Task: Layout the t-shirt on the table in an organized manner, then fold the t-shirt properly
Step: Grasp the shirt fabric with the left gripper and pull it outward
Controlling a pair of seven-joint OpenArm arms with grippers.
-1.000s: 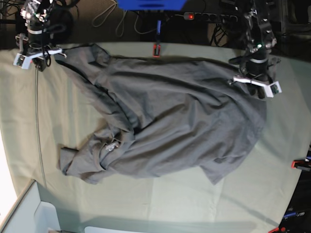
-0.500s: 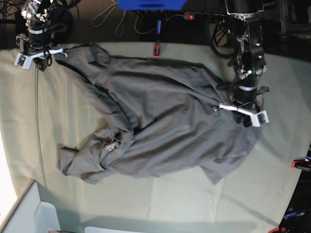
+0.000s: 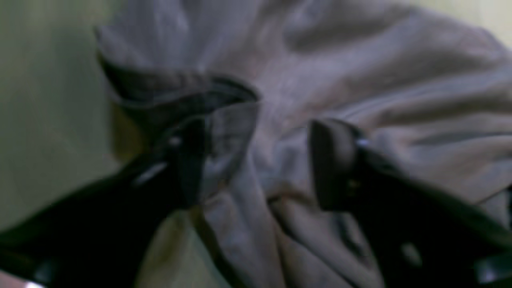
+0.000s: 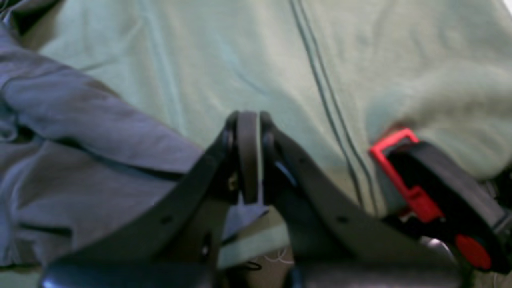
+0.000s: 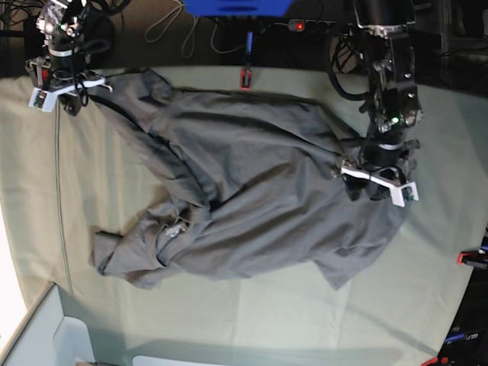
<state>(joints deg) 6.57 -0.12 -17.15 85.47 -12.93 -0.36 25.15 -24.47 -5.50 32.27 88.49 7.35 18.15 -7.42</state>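
the t-shirt [image 5: 252,191] lies crumpled and spread across the middle of the table [image 5: 252,320], its neck label [image 5: 177,227] toward the near left. the left gripper [image 3: 256,160] sits low over the shirt's right part with jaws wide apart, bunched grey fabric between them but not pinched. at the far left corner, the right gripper [image 4: 248,160] has its jaws pressed together on nothing, next to a corner of the shirt, beside a red clamp [image 4: 404,176].
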